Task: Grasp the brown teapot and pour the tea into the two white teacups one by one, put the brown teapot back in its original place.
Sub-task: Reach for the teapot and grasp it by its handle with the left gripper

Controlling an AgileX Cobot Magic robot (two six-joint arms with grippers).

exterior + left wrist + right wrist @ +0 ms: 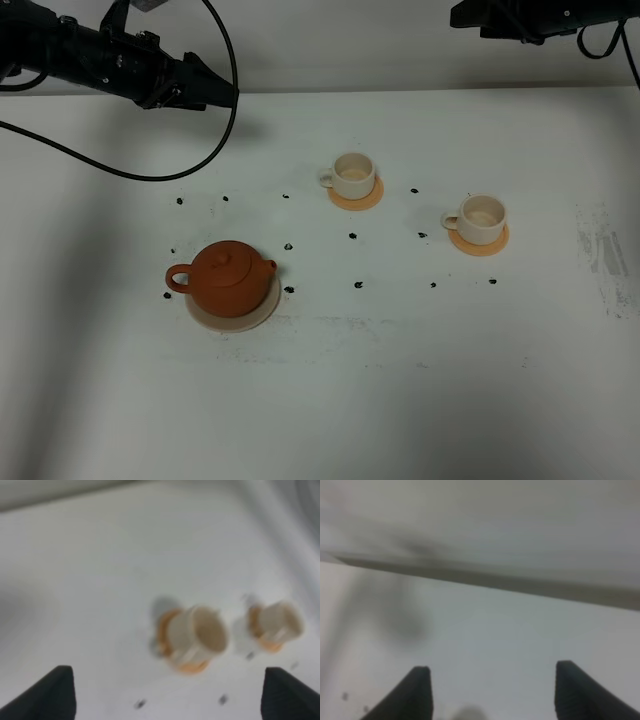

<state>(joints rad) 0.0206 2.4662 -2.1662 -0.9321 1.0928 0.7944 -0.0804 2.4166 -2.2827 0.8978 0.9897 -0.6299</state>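
Two-arm status: both sets of jaws stand wide apart, nothing held.
Left gripper [170, 694]: fingers [52, 692] parted and empty; it hovers over the far left of the table [400, 380], well apart from the teapot [228, 280], and faces the cups.
Right gripper [492, 694]: fingers [415, 695] parted and empty; its wrist view shows the blurred far edge of the table and the wall beyond.
Teapot: upright on the saucer [262, 312], left of centre in the high view; lid on, knob up, handle to that view's left, spout to its right.
Saucer: beige, its rim showing around the teapot's near side.
Left cup [353, 175]: upright on its coaster [372, 199], beyond and right of the teapot, well apart from it; inside shows cream-white.
Right cup [482, 216]: upright on its coaster [495, 245], right of the left cup and apart from it; inside shows cream-white.
Cup handles: both point to the high view's left.
Marks [353, 237]: small black spots scattered on the table between teapot and cups.
Cable [150, 175]: black, looping below the left arm.
Tea: not visible in any view.
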